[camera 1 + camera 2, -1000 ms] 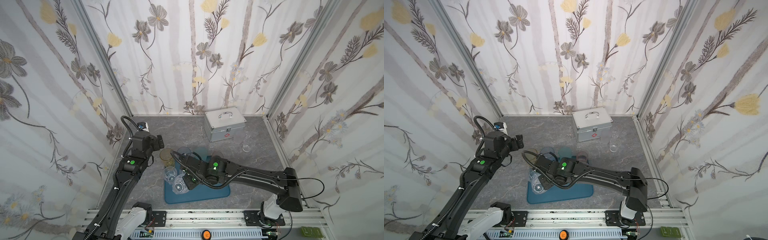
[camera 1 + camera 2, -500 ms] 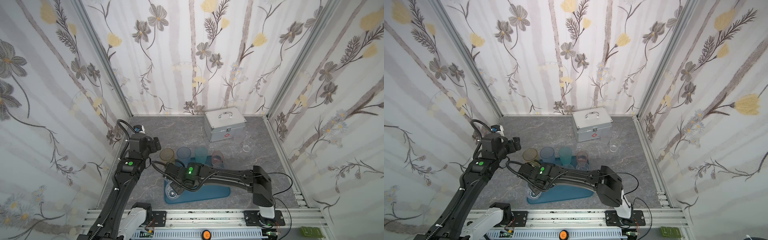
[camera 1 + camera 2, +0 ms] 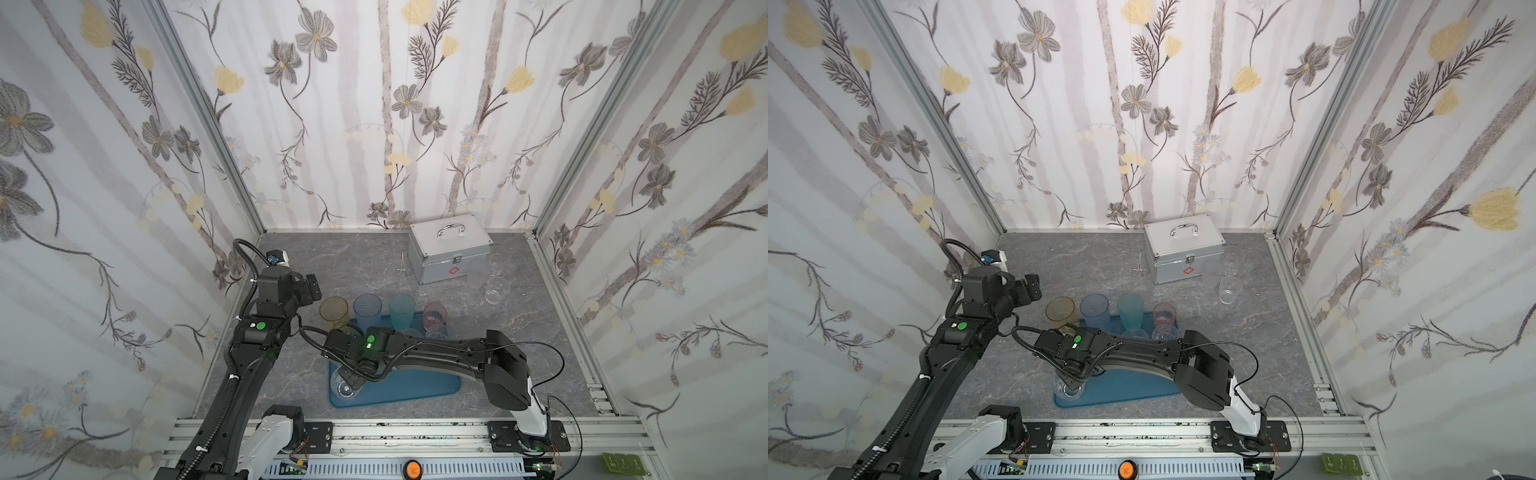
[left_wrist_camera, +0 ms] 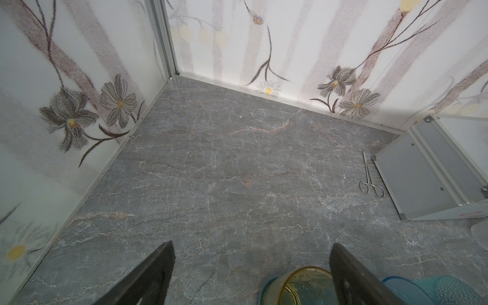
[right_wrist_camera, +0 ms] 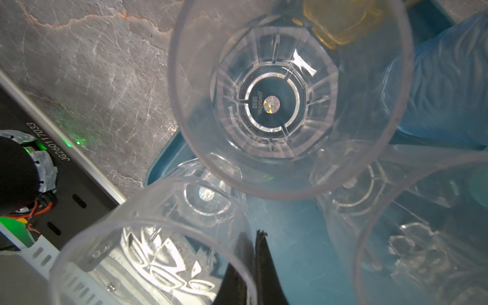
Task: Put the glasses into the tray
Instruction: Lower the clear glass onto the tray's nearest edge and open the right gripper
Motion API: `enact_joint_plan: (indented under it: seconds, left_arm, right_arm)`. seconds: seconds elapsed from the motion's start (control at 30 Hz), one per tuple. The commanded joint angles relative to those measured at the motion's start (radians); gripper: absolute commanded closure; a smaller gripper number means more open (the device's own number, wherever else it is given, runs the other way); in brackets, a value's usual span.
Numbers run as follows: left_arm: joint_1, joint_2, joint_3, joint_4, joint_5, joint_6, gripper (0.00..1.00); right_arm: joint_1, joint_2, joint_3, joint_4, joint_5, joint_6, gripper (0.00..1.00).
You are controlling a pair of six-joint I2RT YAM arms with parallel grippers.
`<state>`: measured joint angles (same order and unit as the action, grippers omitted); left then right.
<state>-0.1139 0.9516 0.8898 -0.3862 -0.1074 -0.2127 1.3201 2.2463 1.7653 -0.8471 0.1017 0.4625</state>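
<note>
My right gripper (image 5: 260,233) is shut on the wall of a clear glass (image 5: 132,229), one finger inside the rim and one outside. In both top views this glass (image 3: 344,386) (image 3: 1068,388) is at the front-left corner of the teal-blue tray (image 3: 415,388) (image 3: 1133,386). Two more clear glasses (image 5: 277,92) (image 5: 396,224) stand on the tray beside it. Yellow (image 3: 333,312), blue (image 3: 367,309), teal (image 3: 402,309) and pink (image 3: 435,316) glasses line the tray's far edge. My left gripper (image 4: 250,245) is open and empty, just left of the yellow glass (image 4: 309,285).
A silver metal case (image 3: 449,245) stands at the back, with steel forceps (image 3: 401,264) on the floor to its left. Clear glasses (image 3: 496,289) stand to its right. The front rail (image 5: 87,169) runs close to the tray's corner. Walls enclose three sides.
My right arm has swung and carried the clear glass toward the tray's front-left corner, uncovering the row of coloured glasses. My left arm has drawn back a little to the left.
</note>
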Motion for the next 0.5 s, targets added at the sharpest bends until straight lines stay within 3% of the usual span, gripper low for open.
enact_joint_plan:
  seconds: [0.0, 0.2, 0.47]
  left_arm:
    - [0.003, 0.002, 0.001, 0.003, 0.005, -0.001, 0.06]
    - [0.003, 0.013, 0.016, 0.001, -0.002, 0.006, 0.06]
    - [0.003, 0.028, 0.089, -0.003, -0.001, -0.006, 0.07]
  right_arm:
    - [-0.002, 0.009, 0.010, 0.031, -0.009, -0.006, 0.91]
    - [-0.009, -0.017, 0.017, 0.041, -0.051, -0.004, 0.77]
    - [-0.090, -0.171, 0.020, 0.030, -0.059, 0.008, 0.74]
